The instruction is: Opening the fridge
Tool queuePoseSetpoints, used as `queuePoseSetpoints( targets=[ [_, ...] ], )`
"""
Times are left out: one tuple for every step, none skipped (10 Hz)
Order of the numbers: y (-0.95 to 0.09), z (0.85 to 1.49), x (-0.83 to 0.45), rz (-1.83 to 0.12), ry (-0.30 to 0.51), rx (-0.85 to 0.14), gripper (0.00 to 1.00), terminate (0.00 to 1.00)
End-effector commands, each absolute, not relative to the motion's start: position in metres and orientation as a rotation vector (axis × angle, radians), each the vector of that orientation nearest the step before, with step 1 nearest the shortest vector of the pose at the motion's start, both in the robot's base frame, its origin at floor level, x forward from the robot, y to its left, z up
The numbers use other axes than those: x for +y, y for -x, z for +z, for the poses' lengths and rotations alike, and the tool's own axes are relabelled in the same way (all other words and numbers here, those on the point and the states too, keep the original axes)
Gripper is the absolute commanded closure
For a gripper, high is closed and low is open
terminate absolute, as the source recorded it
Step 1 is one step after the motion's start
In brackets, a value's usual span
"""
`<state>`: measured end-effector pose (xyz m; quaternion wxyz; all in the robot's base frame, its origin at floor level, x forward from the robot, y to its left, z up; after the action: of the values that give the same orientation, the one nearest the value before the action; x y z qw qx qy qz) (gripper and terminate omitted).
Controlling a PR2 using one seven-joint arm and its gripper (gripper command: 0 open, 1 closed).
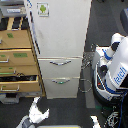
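The tall white fridge (pixel 60 30) fills the middle of the exterior view. Its large upper door carries a small green-and-white sticker (pixel 43 9) near the top and looks shut, with a dark strip along its left edge. Below it, two drawers with curved silver handles (pixel 61 63) (pixel 61 81) are also shut. My gripper (pixel 38 113) shows as a grey-white shape at the bottom edge, left of centre, on the floor side in front of the fridge and clear of it. It is too small and blurred to read how its jaws stand. Nothing appears to be held.
A tan wooden drawer cabinet (pixel 17 55) stands against the fridge on the exterior view's left, with one lower drawer pulled out. A white robot with blue lettering (pixel 116 67) and cables stands on the right. Part of a second arm (pixel 95 120) shows at the bottom.
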<state>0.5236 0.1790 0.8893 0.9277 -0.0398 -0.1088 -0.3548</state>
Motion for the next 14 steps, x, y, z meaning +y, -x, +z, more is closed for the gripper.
queuePoseSetpoints(
  targets=[
    [-0.667, 0.983, 0.198, -0.479, -0.096, -0.235, 0.0, 0.0],
    [-0.676, 0.99, 0.2, -0.459, -0.099, -0.228, 0.0, 0.0],
    [-0.695, 1.004, 0.205, -0.394, -0.107, -0.211, 0.0, 0.0],
    [-0.713, 1.018, 0.207, -0.337, -0.102, -0.207, 0.0, 0.0],
    [-0.726, 1.03, 0.208, -0.291, -0.09, -0.201, 0.0, 0.0],
    [-0.746, 1.046, 0.205, -0.251, -0.06, -0.185, 0.0, 0.0],
    [-0.754, 1.05, 0.205, -0.227, -0.056, -0.169, 0.0, 0.0],
    [-0.764, 1.055, 0.205, -0.189, -0.059, -0.16, 0.0, 0.0],
    [-0.764, 1.058, 0.201, -0.19, -0.062, -0.158, 0.0, 0.0],
    [-0.773, 1.069, 0.183, -0.214, -0.075, -0.171, 0.0, 0.0],
    [-0.776, 1.072, 0.18, -0.217, -0.075, -0.173, 0.0, 0.0],
    [-0.784, 1.077, 0.178, -0.204, -0.085, -0.178, 0.0, 0.0],
    [-0.794, 1.079, 0.179, -0.183, -0.094, -0.176, 0.0, 0.0],
    [-0.801, 1.084, 0.182, -0.157, -0.107, -0.18, 0.0, 0.0]
  ],
)
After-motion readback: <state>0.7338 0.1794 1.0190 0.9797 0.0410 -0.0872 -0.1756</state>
